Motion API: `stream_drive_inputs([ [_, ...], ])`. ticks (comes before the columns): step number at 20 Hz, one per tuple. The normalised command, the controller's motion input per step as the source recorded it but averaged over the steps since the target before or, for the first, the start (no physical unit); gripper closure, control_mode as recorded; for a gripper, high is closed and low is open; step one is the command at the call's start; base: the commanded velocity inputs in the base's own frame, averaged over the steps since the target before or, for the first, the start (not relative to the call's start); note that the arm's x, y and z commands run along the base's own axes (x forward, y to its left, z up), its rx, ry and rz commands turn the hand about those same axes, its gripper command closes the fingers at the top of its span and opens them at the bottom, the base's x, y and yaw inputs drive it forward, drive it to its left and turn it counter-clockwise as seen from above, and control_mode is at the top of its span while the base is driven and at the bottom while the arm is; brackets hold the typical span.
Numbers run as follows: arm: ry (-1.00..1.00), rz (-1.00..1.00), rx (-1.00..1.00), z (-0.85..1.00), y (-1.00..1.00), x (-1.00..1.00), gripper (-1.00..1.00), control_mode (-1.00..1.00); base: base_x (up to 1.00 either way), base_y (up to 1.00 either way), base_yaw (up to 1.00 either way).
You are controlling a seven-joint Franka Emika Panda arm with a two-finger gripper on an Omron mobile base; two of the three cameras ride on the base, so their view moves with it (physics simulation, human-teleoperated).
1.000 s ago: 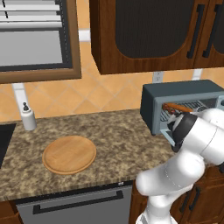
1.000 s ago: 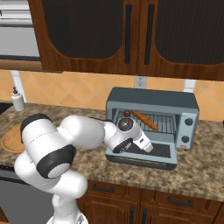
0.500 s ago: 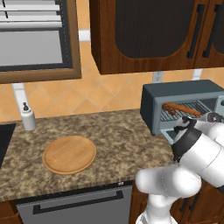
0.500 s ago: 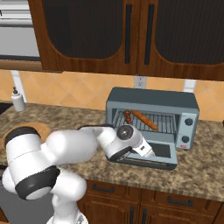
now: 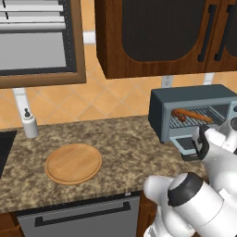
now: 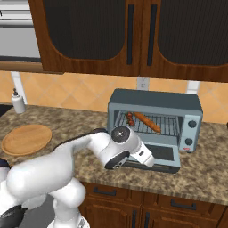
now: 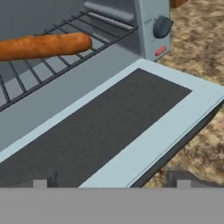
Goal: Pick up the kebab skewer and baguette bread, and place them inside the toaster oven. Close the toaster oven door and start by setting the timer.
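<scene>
Already, in the left base view, the long slim orange-brown baguette bread [image 5: 193, 114] lies on the wire rack inside the boxy blue-grey metal toaster oven [image 5: 190, 98] at the far right of the speckled stone counter [image 5: 120, 139], with the short kebab skewer of dark red chunks [image 5: 178, 115] just beside its left end. A round wooden board [image 5: 73, 163] sits bare on the near left of the counter, and a small white soap bottle [image 5: 30, 124] stands at the far left by the wall.

From the right base view, the toaster oven door [image 6: 165, 156], a grey-framed flap with dark glass, hangs folded down flat in front of the oven, and the white arm reaches low toward its near edge. Two small knobs [image 6: 192, 124] sit on the oven's right front.

Looking along the hand, the two-finger gripper [image 7: 111, 180] hovers just over the door's near rim, fingers [image 7: 179, 178] spread wide and grasping nothing.

The likely trouble is the lift: if the fingers slide over the rim instead of catching under it, the flap may drop back or stay ajar. A careless swing could also jolt the rack and shift the food.
</scene>
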Motion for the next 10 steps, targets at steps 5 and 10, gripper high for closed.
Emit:
stream_drive_inputs([
  [5, 0.15, 0.28, 0.00, 0.00, 0.38, -0.55, -1.00, -1.00, 0.00, 0.00, 0.00],
  [10, 0.14, 0.32, 0.00, 0.01, 0.54, -0.34, -1.00, -1.00, 0.00, 0.00, 0.00],
])
